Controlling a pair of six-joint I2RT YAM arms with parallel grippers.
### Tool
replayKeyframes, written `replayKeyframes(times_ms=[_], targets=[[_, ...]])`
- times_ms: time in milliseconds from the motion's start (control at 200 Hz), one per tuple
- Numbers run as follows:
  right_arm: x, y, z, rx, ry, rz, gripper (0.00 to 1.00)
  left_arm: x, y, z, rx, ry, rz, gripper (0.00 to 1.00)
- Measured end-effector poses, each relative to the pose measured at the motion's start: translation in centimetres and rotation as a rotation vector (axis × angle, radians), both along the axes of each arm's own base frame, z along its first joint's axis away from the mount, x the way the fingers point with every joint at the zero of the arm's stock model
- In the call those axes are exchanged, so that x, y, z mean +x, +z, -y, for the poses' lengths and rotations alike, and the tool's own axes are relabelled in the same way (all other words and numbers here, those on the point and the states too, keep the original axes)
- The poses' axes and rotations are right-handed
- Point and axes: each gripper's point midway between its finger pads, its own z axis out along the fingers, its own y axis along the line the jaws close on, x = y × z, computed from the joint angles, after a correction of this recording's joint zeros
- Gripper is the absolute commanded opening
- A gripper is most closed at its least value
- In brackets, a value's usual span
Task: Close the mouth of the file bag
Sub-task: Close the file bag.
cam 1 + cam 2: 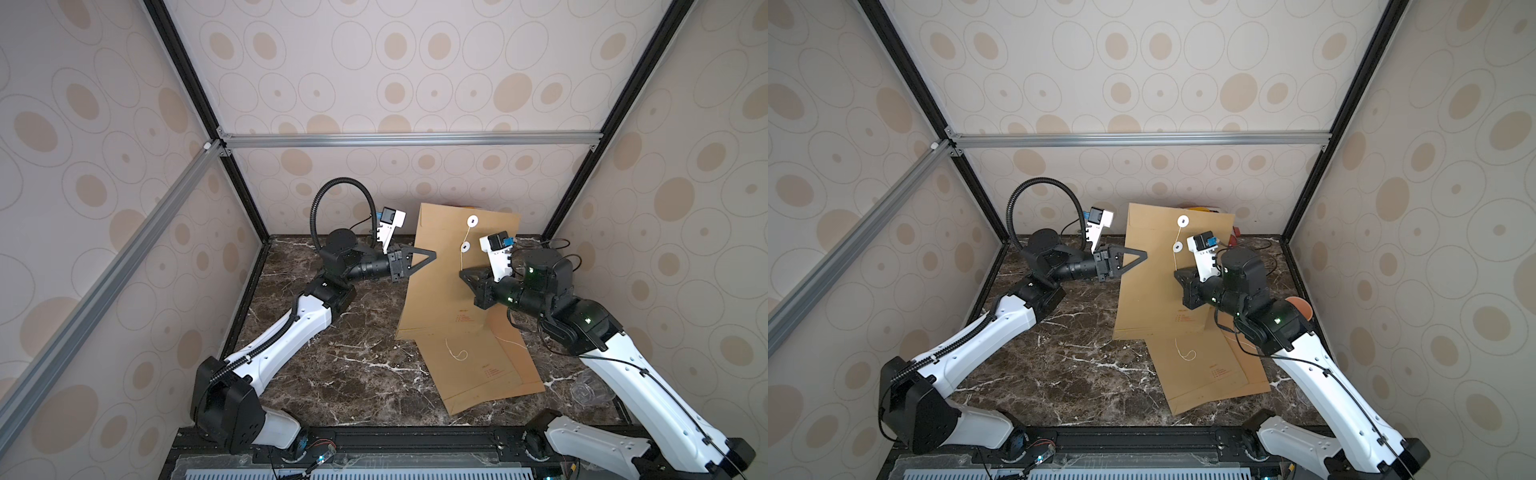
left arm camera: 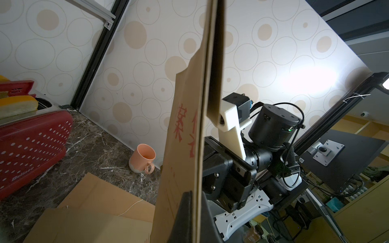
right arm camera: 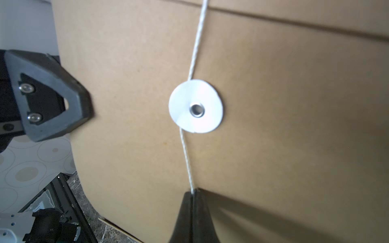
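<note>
A brown paper file bag (image 1: 440, 286) (image 1: 1150, 282) is held up off the table, its flap end towards the back wall. My left gripper (image 1: 434, 252) (image 2: 196, 199) is shut on the bag's left edge. Two white discs sit on its face, the upper (image 1: 472, 221) on the flap and the lower (image 3: 195, 106) below it. A white string (image 3: 186, 151) runs taut from the upper disc past the lower disc's side. My right gripper (image 1: 461, 273) (image 3: 193, 191) is shut on that string just below the lower disc.
Two more brown file bags (image 1: 482, 365) lie flat on the marble table (image 1: 332, 353), one with a loose string. A red toaster (image 2: 31, 147) stands behind the held bag and a peach mug (image 2: 143, 158) to its right. A clear cup (image 1: 590, 390) sits at the right.
</note>
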Motion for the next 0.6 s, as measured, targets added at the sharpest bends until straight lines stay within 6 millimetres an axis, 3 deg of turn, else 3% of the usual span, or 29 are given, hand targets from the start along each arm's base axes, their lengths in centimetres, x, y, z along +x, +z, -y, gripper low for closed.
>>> replayKeyframes(times_ms=[150, 235, 391, 601], targets=[[0.2, 0.0, 2.8, -0.01, -0.045, 0.034, 0.39, -0.2, -0.5, -0.2, 0.032, 0.006, 0.005, 0.0], [0.5, -0.1, 4.7, 0.005, -0.077, 0.024, 0.49, -0.5, -0.5, -0.3, 0.043, 0.007, 0.014, 0.0], [0.7, -0.4, 7.4, 0.038, -0.101, 0.015, 0.54, -0.6, -0.5, -0.4, 0.052, 0.008, 0.026, 0.0], [0.6, 0.7, 8.4, 0.125, -0.034, 0.027, 0.57, -0.7, -0.6, -0.4, 0.056, 0.007, 0.033, 0.0]])
